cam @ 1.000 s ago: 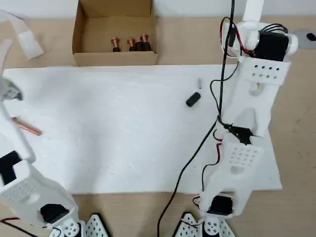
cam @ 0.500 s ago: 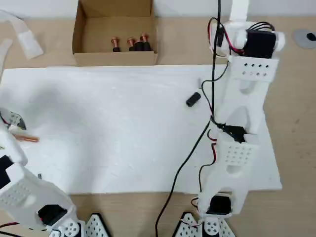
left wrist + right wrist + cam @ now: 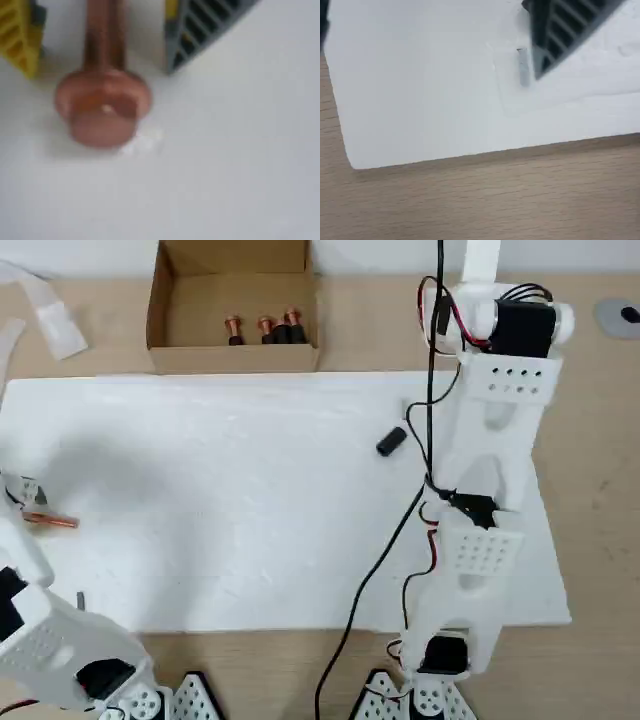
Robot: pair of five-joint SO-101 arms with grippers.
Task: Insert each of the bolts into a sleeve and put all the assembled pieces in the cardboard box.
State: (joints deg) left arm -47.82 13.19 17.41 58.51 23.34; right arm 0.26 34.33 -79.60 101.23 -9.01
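1 copper bolt (image 3: 52, 522) lies flat at the white mat's (image 3: 250, 510) edge, well apart from the black sleeve (image 3: 391, 441). The left gripper (image 3: 102, 60) straddles its shank, jaws apart, not pinching. 3 assembled pieces (image 3: 265, 328) sit in the cardboard box (image 3: 157, 310). Judged step: picking up; next, the jaws must close squarely on the shank before lifting.

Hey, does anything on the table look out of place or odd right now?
Nothing is spilled or damaged. One stray: a small grey sliver lies on the white mat near the loose black sleeve; it looks like neither bolt nor sleeve.
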